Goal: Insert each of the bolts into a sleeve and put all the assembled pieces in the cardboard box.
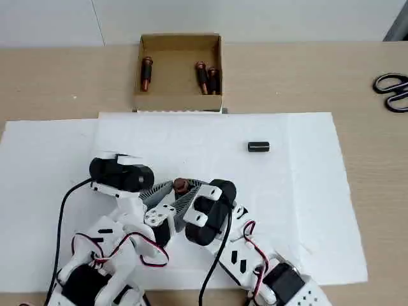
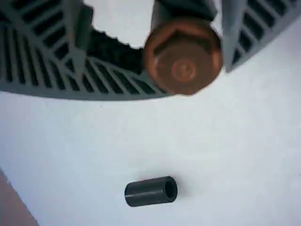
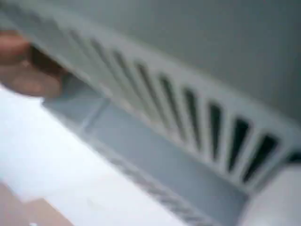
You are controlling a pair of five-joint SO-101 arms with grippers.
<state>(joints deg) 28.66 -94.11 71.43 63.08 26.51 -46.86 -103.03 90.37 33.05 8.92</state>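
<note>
Held by the right gripper, between the open jaws of the left gripper (image 1: 176,192), the bolt (image 2: 182,56) shows only its hexagonal head; the shank behind it is hidden. A dark piece (image 2: 181,8) just beside that head, also between the jaws, is cut off by the frame edge and cannot be identified. The right wrist view is blurred: a ribbed grey part (image 3: 188,122) with a coppery smudge (image 3: 21,63) beside it. Well away from the jaws, the scissors (image 1: 390,91) are cut by the edge.
</note>
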